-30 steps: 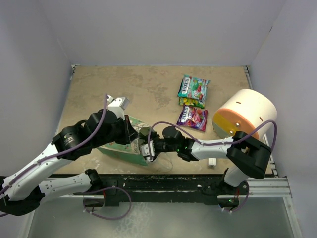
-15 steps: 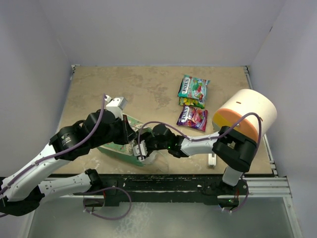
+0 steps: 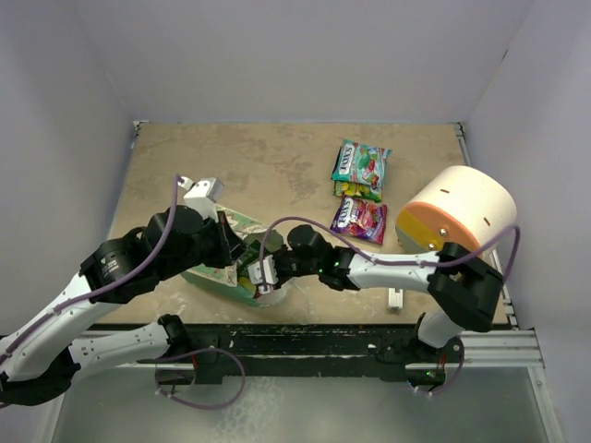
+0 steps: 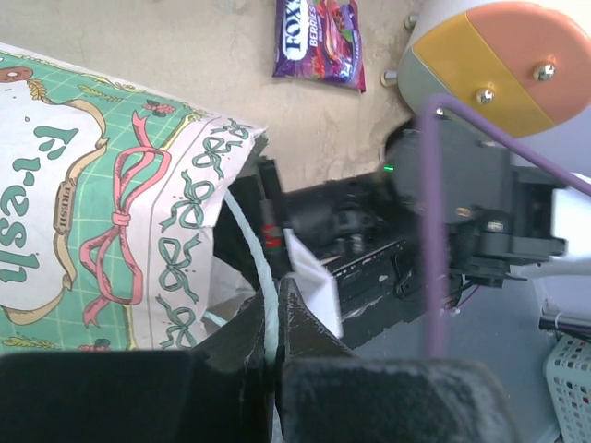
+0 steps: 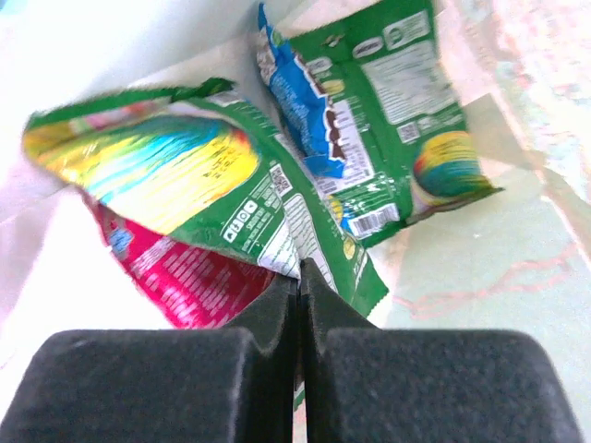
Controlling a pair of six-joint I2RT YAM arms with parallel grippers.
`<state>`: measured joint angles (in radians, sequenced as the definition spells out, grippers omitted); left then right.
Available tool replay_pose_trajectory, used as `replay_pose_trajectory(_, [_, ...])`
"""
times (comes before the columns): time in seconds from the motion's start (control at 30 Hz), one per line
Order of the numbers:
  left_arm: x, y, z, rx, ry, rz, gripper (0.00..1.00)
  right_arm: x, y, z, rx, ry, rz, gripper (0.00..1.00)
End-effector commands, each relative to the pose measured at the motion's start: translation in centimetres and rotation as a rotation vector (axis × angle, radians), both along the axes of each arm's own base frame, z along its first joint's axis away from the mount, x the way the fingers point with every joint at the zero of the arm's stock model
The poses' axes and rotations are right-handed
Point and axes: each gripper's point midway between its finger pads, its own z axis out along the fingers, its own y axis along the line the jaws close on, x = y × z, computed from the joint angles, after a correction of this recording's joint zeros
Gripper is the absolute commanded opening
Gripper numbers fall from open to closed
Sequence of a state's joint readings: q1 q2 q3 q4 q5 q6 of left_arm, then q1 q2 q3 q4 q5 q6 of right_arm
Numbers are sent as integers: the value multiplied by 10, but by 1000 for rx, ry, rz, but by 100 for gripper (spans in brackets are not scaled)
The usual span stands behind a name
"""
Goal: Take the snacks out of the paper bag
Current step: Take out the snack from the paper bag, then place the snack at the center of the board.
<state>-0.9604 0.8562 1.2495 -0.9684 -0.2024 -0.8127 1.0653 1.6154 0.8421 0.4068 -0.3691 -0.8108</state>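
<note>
Tan tabletop (image 3: 277,166). Mint paper bag (image 3: 214,276) lying on side near front edge. Left gripper (image 4: 274,318) clenched on bag's string handle (image 4: 247,231). Right gripper (image 5: 300,286) inside bag mouth, pinching edge of green packet (image 5: 212,175); pink packet (image 5: 175,277) beneath. Other snacks (image 3: 360,166) lie outside, near cream cylinder (image 3: 457,212)

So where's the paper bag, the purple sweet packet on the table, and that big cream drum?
paper bag (image 4: 102,185), left wrist view, on its printed side.
purple packet (image 3: 358,220), top view, middle of its face.
cream drum (image 3: 466,198), top view, on its side wall.

pink packet (image 5: 171,277) mostly hidden under green packet (image 5: 231,208).
</note>
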Motion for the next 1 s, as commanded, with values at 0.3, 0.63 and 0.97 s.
replay_pose_trajectory(0.3, [19, 9, 22, -10, -95, 91, 0, -41, -62, 112, 128, 156, -113, 0])
replay_pose_trajectory(0.63, [28, 18, 18, 79, -116, 122, 0, -53, -146, 177, 191, 175, -318, 0])
replay_pose_trajectory(0.97, [33, 26, 8, 165, -90, 160, 0, 13, -210, 209, 350, 182, -823, 0])
